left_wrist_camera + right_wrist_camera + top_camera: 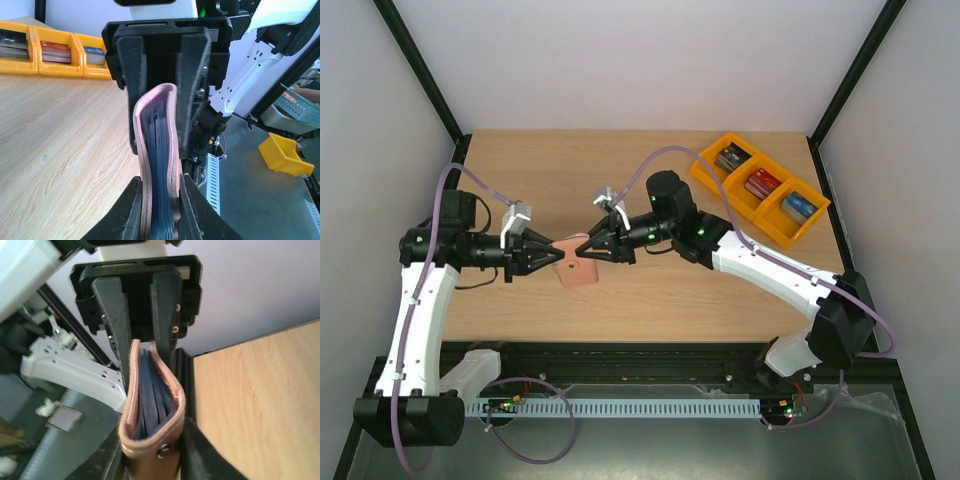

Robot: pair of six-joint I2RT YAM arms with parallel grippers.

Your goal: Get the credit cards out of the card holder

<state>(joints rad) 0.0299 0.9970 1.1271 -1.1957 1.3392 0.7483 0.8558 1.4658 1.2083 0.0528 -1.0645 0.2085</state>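
The card holder (580, 272) is pinkish-tan and nearly folded shut, held edge-up above the table between both grippers. My left gripper (554, 253) is shut on its left end and my right gripper (584, 247) on its right end. In the left wrist view the holder (156, 130) stands between my fingers (125, 215), with the dark blue pockets showing edge-on and the right gripper clamping the far end. In the right wrist view the holder (150, 400) shows its snap stud between my fingers (202, 455). The credit cards are hidden inside.
Three joined orange bins (760, 188) with dark, red and blue boxes stand at the back right of the wooden table (500, 180); they also show in the left wrist view (55, 55). A yellow bin (282, 152) lies off the table's near edge.
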